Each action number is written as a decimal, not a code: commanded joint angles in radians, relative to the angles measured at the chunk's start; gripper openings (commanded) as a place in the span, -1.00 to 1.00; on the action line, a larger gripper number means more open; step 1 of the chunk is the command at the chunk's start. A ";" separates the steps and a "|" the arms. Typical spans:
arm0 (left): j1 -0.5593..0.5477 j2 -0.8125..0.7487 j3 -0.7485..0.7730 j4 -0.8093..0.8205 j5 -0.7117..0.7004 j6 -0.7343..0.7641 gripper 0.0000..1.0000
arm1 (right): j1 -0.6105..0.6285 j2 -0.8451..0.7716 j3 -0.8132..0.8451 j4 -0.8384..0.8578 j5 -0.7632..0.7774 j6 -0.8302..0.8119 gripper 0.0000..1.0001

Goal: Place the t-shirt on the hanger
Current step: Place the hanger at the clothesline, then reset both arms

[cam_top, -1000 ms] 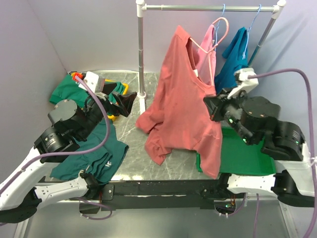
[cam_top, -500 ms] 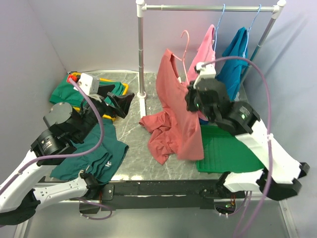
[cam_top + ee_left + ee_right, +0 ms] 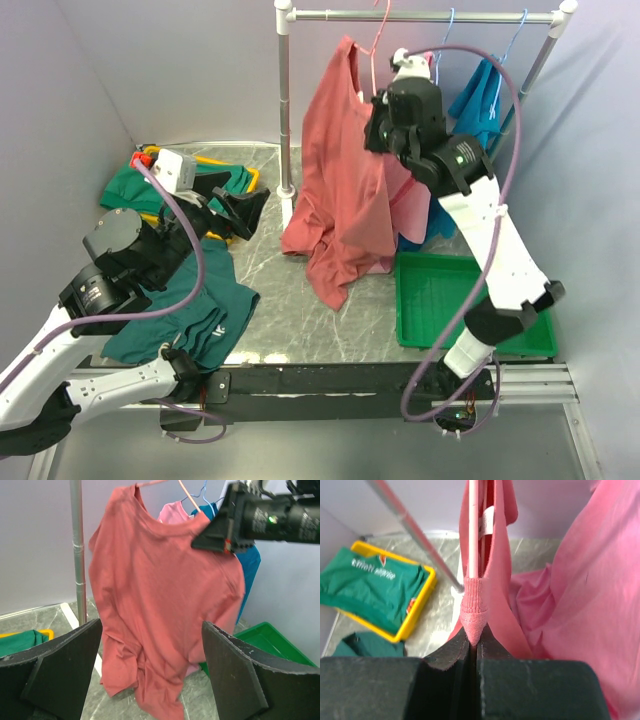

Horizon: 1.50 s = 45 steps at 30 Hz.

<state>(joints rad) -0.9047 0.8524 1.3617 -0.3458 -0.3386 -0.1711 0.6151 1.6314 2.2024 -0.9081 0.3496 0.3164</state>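
On your left, the left gripper (image 3: 240, 200) hovers high over the table with its jaws spread wide and nothing between them, facing the garment from well apart. If it reaches in, a finger could catch the bunched lower hem and tug the cloth down.

Next comes the upright pole (image 3: 285, 100). The t-shirt (image 3: 340, 190) hangs just beside it, high under the rail (image 3: 420, 15). One shoulder sits up by the hanger (image 3: 473, 525) and the rest falls in folds toward the table. A swing leftward could wrap a sleeve around that pole.

The right gripper (image 3: 475, 645) has its jaws pressed together, pinching a fold of the t-shirt's neckline, and the hanger wire runs into the cloth just above. You cannot tell whether the wire itself is inside the pinch. If only cloth is held, the hanger may twist or slide out as you move. If you let go before the far shoulder sits over the wire, the weight of the hanging side will likely pull the shirt off.

Whether the hook is over the rail is not clear from here, so a release now could drop everything.

Further right, the pink shirt (image 3: 172, 512) and the teal-blue shirt (image 3: 480, 95) hang close by. The arm could snag either one, or knock it onto the green tray (image 3: 440, 300) below.
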 commanded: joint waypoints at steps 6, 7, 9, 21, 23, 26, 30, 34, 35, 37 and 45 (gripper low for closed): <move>0.000 -0.015 0.002 0.008 0.010 -0.008 0.72 | -0.063 0.062 0.125 0.101 -0.037 -0.013 -1.00; 0.000 -0.013 0.002 0.010 0.010 -0.010 0.72 | -0.066 0.064 0.108 0.107 -0.040 -0.013 -1.00; 0.000 -0.010 0.004 0.011 0.013 -0.011 0.72 | -0.069 0.080 0.108 0.115 -0.044 -0.019 -1.00; 0.000 0.004 -0.021 0.022 0.013 -0.025 0.74 | -0.071 0.148 0.114 0.109 -0.014 -0.030 -1.00; -0.002 0.000 -0.033 0.030 0.010 -0.036 0.75 | -0.071 0.137 0.103 0.112 -0.011 -0.028 -1.00; 0.000 0.004 -0.045 0.027 0.001 -0.060 0.76 | -0.071 0.116 0.063 0.132 -0.012 -0.025 -1.00; 0.000 0.022 -0.064 0.024 -0.017 -0.097 0.80 | -0.071 0.094 0.037 0.138 -0.034 -0.022 -0.44; 0.000 0.045 -0.082 0.021 -0.017 -0.137 0.86 | -0.071 0.056 0.007 0.144 -0.073 -0.010 0.12; 0.000 0.048 -0.091 0.019 -0.019 -0.154 0.92 | -0.071 0.030 -0.004 0.152 -0.089 -0.007 0.18; 0.000 0.063 -0.102 0.019 -0.020 -0.172 0.93 | -0.071 -0.005 -0.047 0.164 -0.135 0.003 0.29; 0.004 0.103 -0.162 0.027 -0.027 -0.277 0.93 | -0.069 -0.309 -0.373 0.273 -0.268 0.016 0.71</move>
<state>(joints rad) -0.9047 0.9440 1.2137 -0.3489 -0.3557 -0.3748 0.5507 1.4979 1.9724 -0.7467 0.1612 0.3244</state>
